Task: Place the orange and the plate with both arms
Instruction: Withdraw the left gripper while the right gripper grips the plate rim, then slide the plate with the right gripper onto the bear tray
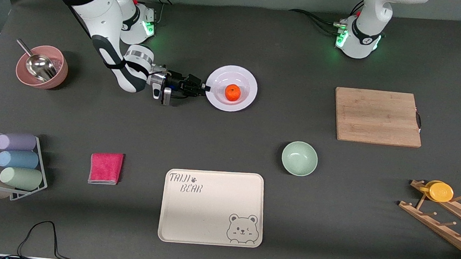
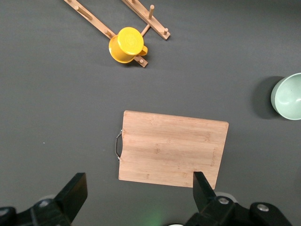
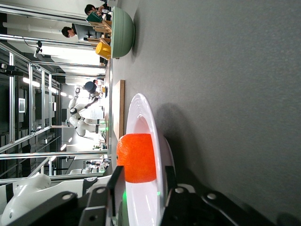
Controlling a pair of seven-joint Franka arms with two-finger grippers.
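Observation:
The pale plate (image 1: 248, 81) lies flat on the table between the two arm bases, with the orange (image 1: 232, 92) resting in its middle. My right gripper (image 1: 205, 88) is low at the plate's rim on the right arm's side. In the right wrist view its fingers (image 3: 116, 181) stand open, one above and one below the rim of the plate (image 3: 146, 117), with gaps on both sides, and the orange (image 3: 136, 157) sits just ahead of them. My left gripper (image 2: 138, 181) is almost out of the front view, just showing at its right edge. It hangs wide open and empty, high over the wooden cutting board (image 2: 171, 150).
The cutting board (image 1: 377, 116) lies toward the left arm's end. A mint-green bowl (image 1: 299, 158) and a beige bear tray (image 1: 212, 206) sit nearer the camera. A pink cloth (image 1: 105, 168), a pink bowl with a scoop (image 1: 42, 67), a cup rack (image 1: 10, 164) and a wooden rack with a yellow cup (image 1: 440, 191) stand around.

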